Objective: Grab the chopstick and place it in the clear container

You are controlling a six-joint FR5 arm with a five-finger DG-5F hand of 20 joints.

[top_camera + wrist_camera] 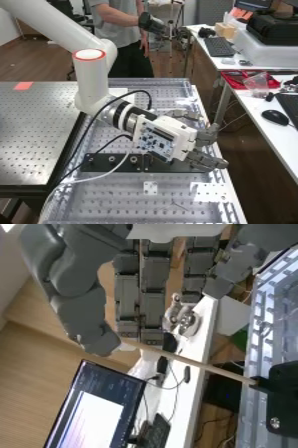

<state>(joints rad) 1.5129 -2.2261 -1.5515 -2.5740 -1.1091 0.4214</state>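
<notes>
The high view is showing the hand [186,139] hanging over the right side of the perforated bench [120,200], its fingertips lying near the edge; open floor is separating that edge from the white side table [265,131], where a red tray [236,80] and a black mouse [275,117] are sitting. A black plate [106,169] is lying on the bench close to the hand, and a black cable [85,137] is looping beside the arm. In the wrist view, the fingers are stretching out long, partly open. The chopstick [186,360], slim, straight and pale wooden, is running from near one fingertip to a black holder [283,394]; whether the hand is touching it, I cannot tell.
</notes>
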